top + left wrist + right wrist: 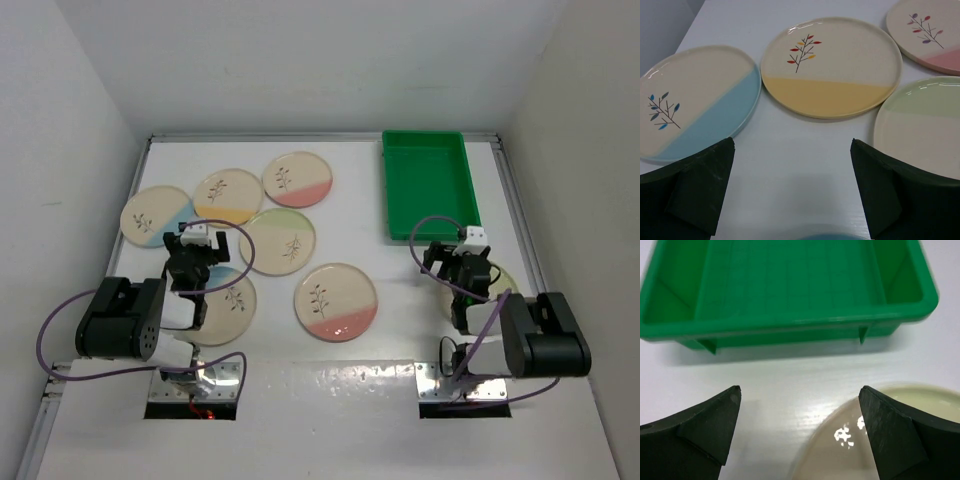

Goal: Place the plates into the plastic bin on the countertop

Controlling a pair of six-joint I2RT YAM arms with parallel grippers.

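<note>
Several cream plates lie on the white countertop [400, 270]. A blue one [155, 217], a yellow one [228, 196], a pink one [297, 179] and a green one [278, 241] sit from the far left towards the back centre, and another pink one [336, 301] at the centre. My left gripper [196, 262] is open above the far edge of a second blue plate [228, 305]. Its wrist view shows the blue [695, 100], yellow [831, 65], pink [930, 35] and green [920, 125] plates ahead. My right gripper [455, 268] is open over a pale plate [880, 440], just short of the empty green bin [430, 185], whose near wall shows in the right wrist view [785, 325].
White walls enclose the countertop on the left, back and right. The bin stands at the far right, close to the right wall. Both arm bases sit at the near edge.
</note>
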